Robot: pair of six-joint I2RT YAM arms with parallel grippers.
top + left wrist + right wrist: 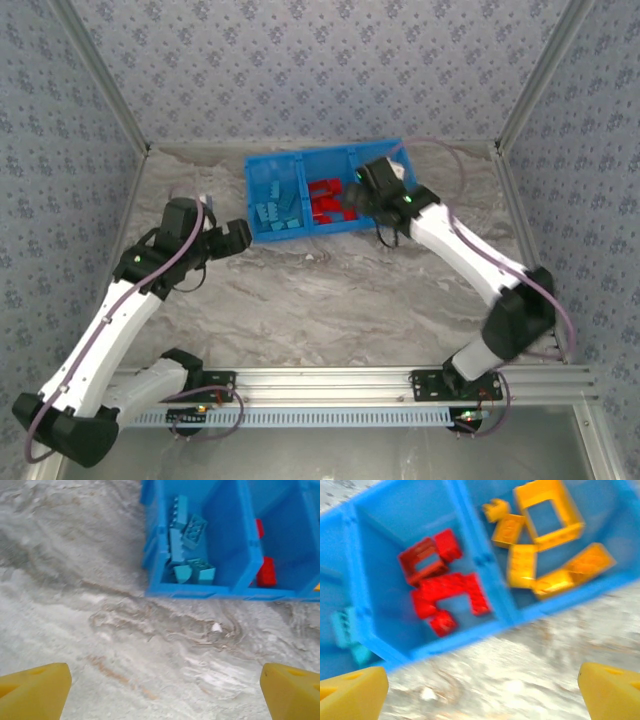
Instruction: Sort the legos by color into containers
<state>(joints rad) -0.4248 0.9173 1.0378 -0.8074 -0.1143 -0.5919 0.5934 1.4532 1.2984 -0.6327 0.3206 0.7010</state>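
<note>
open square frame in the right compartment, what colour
Yellow-orange; the frame shows best in the right wrist view.

Lighting's soft and even, seems to come from overhead. No real glare on the marble tabletop [330, 300], only a faint shadow along the blue bin [200, 591] edge nearest the left gripper [162, 692]. Ahead of the right gripper [481, 695], the red bricks [445, 592] and yellow bricks [540, 545] are smeared, probably motion blur. Its fingertips [352, 690] look soft too.
</note>
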